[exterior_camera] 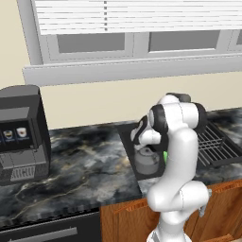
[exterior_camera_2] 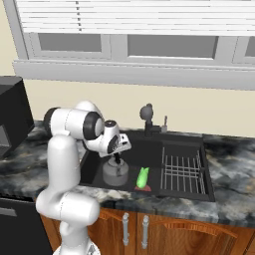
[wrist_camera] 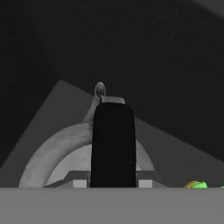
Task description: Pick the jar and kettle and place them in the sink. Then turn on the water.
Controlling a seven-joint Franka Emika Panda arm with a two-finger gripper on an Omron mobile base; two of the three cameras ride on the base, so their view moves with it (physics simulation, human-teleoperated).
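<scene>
Inside the sink (exterior_camera_2: 187, 142), at its left end away from the wire rack (exterior_camera_2: 182, 172), the hand (exterior_camera_2: 118, 158) is closed narrowly on the black handle of the kettle (exterior_camera_2: 115, 174). The kettle sits low in the basin, at or just above the floor; contact cannot be confirmed. A green object (exterior_camera_2: 143, 179) lies just beside the kettle, between it and the rack. Current step: placing the kettle. Next, release the handle, withdraw upward, then reach the faucet (exterior_camera_2: 146, 114) behind the kettle.
</scene>
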